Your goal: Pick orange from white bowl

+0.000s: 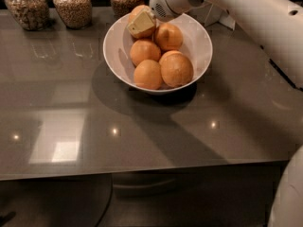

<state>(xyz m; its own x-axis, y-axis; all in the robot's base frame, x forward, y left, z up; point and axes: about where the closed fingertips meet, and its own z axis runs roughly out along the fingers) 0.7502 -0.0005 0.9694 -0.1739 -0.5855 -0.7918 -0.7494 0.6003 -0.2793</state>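
Orange (136, 9): sits at the far-left side of the white bowl (117, 56), highest of the fruit there, its top above the rim.

Near edge of bench (151, 141): bare grey glossy top. It shows small light spots and a pale rectangular reflection toward the near-left corner. The shadow of the arm runs across the right half.

Middle of bench, toward the far edge: the white bowl stands upright, roughly centred between the left and right edges. It holds five fruit.

- Nearest in the bowl is a pair of other oranges, one on the left (148, 74) and a larger one on the right (176, 69), touching each other.
- Behind that pair is one (145, 51) on the left and one (169, 36) on the right.
- The task's orange lies behind and left of these, against the far-left wall.

Gripper (141, 22): over the far-left part of the bowl, its pale tip flat against the near face of the orange. The rest is hidden by the fruit and the wrist. Cannot tell whether the grip is closed on the orange or how wide it stands.

Arm (246, 13): white, reaches in from the right side across the far-right corner.

Far edge: three glass jars (72, 4) with brown contents stand in a row from the far-left corner to just behind the bowl.
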